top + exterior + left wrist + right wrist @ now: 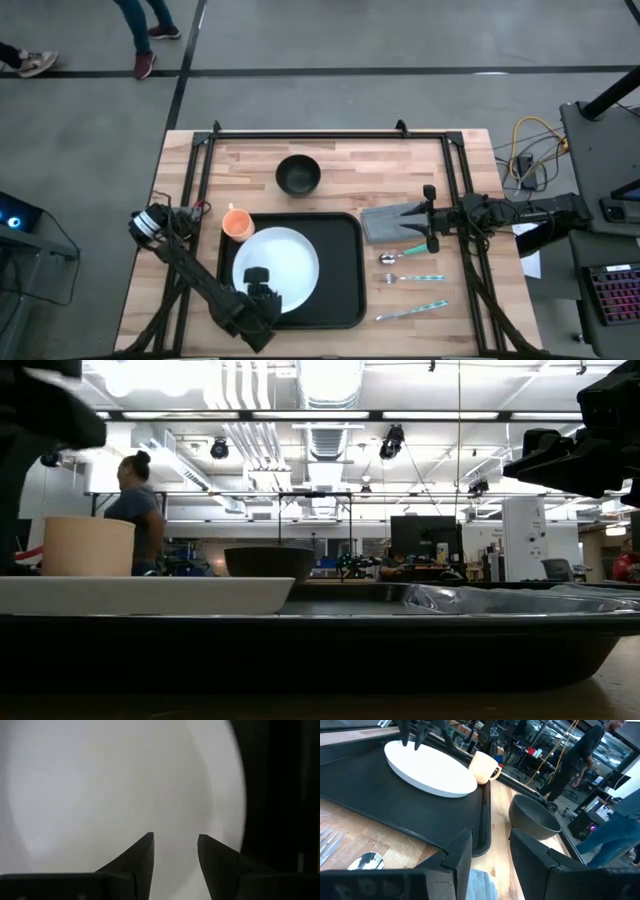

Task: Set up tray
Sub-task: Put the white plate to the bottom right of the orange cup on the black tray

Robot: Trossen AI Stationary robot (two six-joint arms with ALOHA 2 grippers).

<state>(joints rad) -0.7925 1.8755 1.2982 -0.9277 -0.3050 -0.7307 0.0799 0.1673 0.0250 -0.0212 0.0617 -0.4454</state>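
While I watched from overhead, the tray (340, 290) lay on the bench (330, 165) with the white plate (285, 262) in its left part.

From above, my left hand (260, 292) hovered over the plate's near edge, the orange cup (237, 222) stood in the tray's far left corner, the black bowl (298, 175) sat beyond it, and my right hand (428, 215) was over the grey napkin (390, 222), cutlery (410, 280) nearby. At bench level, tray (320, 645), plate (150, 595) and cup (88, 546) lined up. My left wrist showed fingers (142, 857) narrowly parted, holding nothing, above the plate (115, 785). My right wrist showed fingers (457, 857) narrowly parted and empty, facing the tray (395, 800) and bowl (532, 820).
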